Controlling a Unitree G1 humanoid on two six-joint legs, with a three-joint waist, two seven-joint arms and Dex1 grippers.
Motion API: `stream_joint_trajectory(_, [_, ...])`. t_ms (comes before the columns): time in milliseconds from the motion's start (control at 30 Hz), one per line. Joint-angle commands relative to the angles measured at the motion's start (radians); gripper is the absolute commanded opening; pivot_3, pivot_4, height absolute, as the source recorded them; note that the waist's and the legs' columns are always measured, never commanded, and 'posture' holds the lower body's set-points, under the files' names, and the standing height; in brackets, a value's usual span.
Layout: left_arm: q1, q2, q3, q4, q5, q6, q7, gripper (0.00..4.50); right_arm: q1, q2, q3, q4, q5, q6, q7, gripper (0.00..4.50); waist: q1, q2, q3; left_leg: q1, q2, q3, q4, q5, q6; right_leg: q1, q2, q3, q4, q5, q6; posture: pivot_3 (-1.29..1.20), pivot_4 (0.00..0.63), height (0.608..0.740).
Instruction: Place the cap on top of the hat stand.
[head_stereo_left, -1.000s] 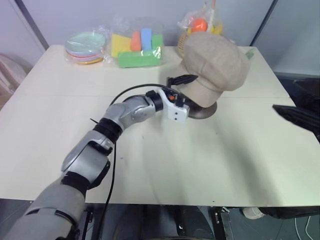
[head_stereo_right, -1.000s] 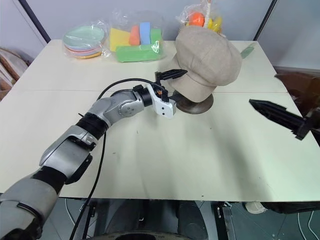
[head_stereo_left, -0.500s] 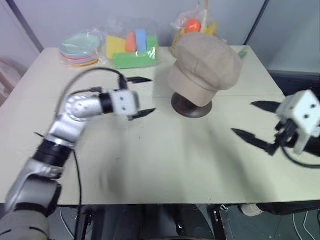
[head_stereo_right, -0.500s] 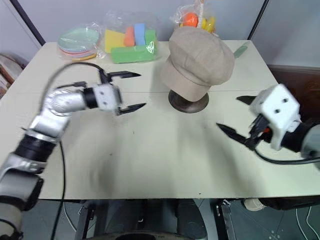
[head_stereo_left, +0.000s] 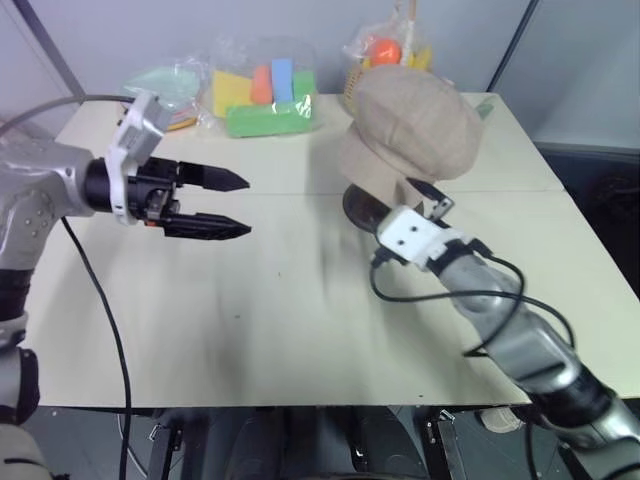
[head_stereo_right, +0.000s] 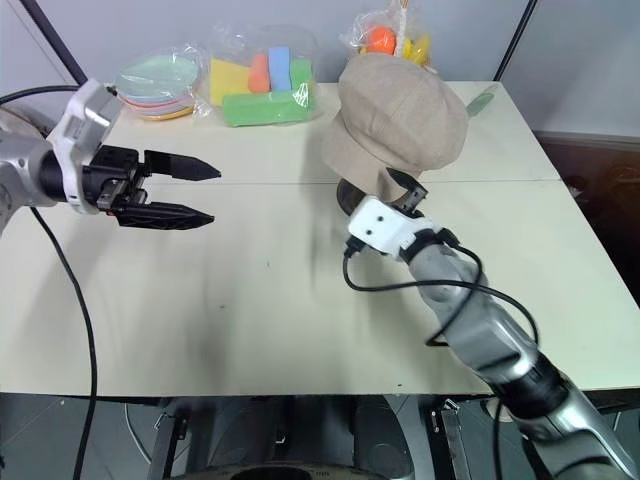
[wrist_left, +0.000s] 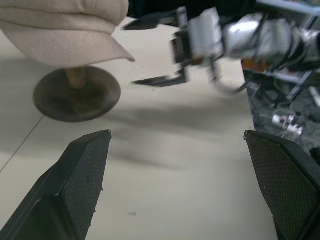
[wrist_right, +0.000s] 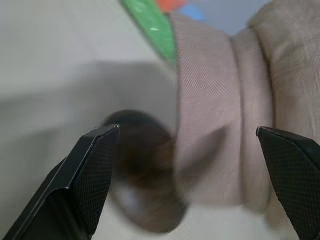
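the left gripper (head_stereo_left: 235, 205), two black fingers spread wide apart and empty, hangs over the left of the pale rectangular table (head_stereo_left: 300, 330), well apart from the task's things. right of it, the soft beige-pink fabric newsboy cap (head_stereo_left: 412, 125) already sits on the dark brown wooden hat stand (wrist_left: 76, 94), tilted, its brim drooping over one side. the right gripper (head_stereo_right: 404, 186), fingers also spread and empty, points in just beside the brim. the cap looks light and floppy, likely to crumple; best nudged or pinched at the stiffer brim. counted: one cap, one stand, two grippers, three wrapped bundles at the far edge.
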Motion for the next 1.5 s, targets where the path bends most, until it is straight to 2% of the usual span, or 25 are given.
stream_joint_trajectory(33, [-0.033,-0.011,0.04,0.01,0.037,-0.012,0.014,4.47,-0.049,0.058,0.029,0.091,-0.125,-0.081,-0.048,4.5,0.0,0.0,0.0,0.0,0.0,0.0,0.0,0.0,0.0,0.0,0.0,0.0,0.0,0.0,0.0,0.0,0.15,0.74])
stream_joint_trajectory(200, [-0.056,-0.035,0.055,0.02,0.049,0.003,0.025,4.47,-0.057,0.116,0.035,0.184,-0.221,-0.18,-0.073,4.5,0.001,0.0,0.0,0.0,0.0,0.0,0.0,0.0,0.0,0.0,0.0,0.0,0.0,0.0,0.0,0.0,0.15,0.74])
stream_joint_trajectory(300, [-0.059,-0.047,0.056,0.023,0.061,-0.002,0.035,4.5,-0.062,0.132,0.023,0.199,-0.264,-0.218,-0.079,3.71,0.0,0.0,0.0,0.0,0.0,0.0,0.0,0.0,0.0,0.0,0.0,0.0,0.0,0.0,0.0,0.0,0.15,0.74])
stream_joint_trajectory(367, [-0.059,-0.054,0.059,0.025,0.069,-0.003,0.036,4.5,-0.06,0.139,0.003,0.21,-0.275,-0.232,-0.073,2.76,-0.001,0.0,0.0,0.0,0.0,0.0,0.0,0.0,0.0,0.0,0.0,0.0,0.0,0.0,0.0,0.0,0.15,0.74])
stream_joint_trajectory(467, [-0.064,-0.061,0.067,0.027,0.072,0.004,0.037,4.5,-0.063,0.141,-0.024,0.225,-0.294,-0.253,-0.064,1.06,-0.002,0.0,0.0,0.0,0.0,0.0,0.0,0.0,0.0,0.0,0.0,0.0,0.0,0.0,0.0,0.0,0.15,0.74])
stream_joint_trajectory(533, [-0.067,-0.062,0.071,0.026,0.072,0.007,0.038,4.5,-0.071,0.141,-0.045,0.231,-0.308,-0.258,-0.062,0.13,-0.002,0.0,0.0,0.0,0.0,0.0,0.0,0.0,0.0,0.0,0.0,0.0,0.001,0.0,0.0,0.0,0.15,0.74])
stream_joint_trajectory(700, [-0.063,-0.067,0.085,0.02,0.071,0.014,0.046,4.5,-0.065,0.081,-0.09,0.23,-0.323,-0.345,-0.021,0.05,-0.001,0.0,0.0,0.0,0.0,-0.001,0.0,0.0,0.0,0.0,0.0,0.0,0.001,0.0,0.0,0.0,0.15,0.74])
stream_joint_trajectory(833, [-0.044,-0.07,0.093,0.005,0.073,0.01,0.05,4.5,-0.056,-0.043,-0.127,0.231,-0.296,-0.526,0.02,0.05,0.001,0.0,0.0,0.0,0.0,0.0,0.0,0.0,0.0,0.0,-0.001,0.0,0.0,0.0,0.0,0.0,0.15,0.74])
stream_joint_trajectory(967, [-0.04,-0.081,0.104,0.001,0.077,0.004,0.062,4.5,-0.061,-0.202,-0.193,0.304,-0.221,-0.801,0.044,0.05,-0.001,0.0,0.0,0.0,0.0,0.0,0.0,0.0,0.0,0.0,-0.001,0.0,0.0,0.0,0.0,0.0,0.15,0.74])
stream_joint_trajectory(1067, [-0.038,-0.088,0.11,-0.004,0.077,0.006,0.069,4.5,-0.082,-0.253,-0.209,0.398,-0.194,-0.948,0.06,0.05,-0.003,0.0,0.0,0.0,0.0,0.0,0.0,0.0,0.0,0.0,0.0,0.0,0.0,0.0,0.0,0.0,0.15,0.74])
stream_joint_trajectory(1200, [-0.027,-0.089,0.119,-0.012,0.076,0.007,0.072,4.5,-0.115,-0.261,-0.214,0.506,-0.172,-1.085,0.072,0.05,-0.021,0.0,0.0,0.0,0.0,0.0,0.0,0.0,0.0,0.0,0.0,0.001,0.0,0.0,0.0,0.0,0.15,0.74])
stream_joint_trajectory(1400, [-0.029,-0.087,0.129,-0.017,0.072,0.014,0.077,4.5,-0.126,-0.227,-0.213,0.571,-0.175,-1.137,0.09,0.05,-0.023,0.0,0.0,0.001,0.001,0.0,-0.001,0.0,0.0,0.0,0.0,0.001,0.0,0.0,0.0,0.0,0.15,0.74])
stream_joint_trajectory(1500, [-0.033,-0.09,0.131,-0.017,0.072,0.016,0.08,4.5,-0.122,-0.21,-0.225,0.574,-0.152,-1.108,0.124,1.1,-0.023,0.0,0.0,0.001,0.001,0.0,-0.001,0.0,0.0,0.0,0.0,0.001,0.0,0.0,0.0,0.0,0.15,0.74])
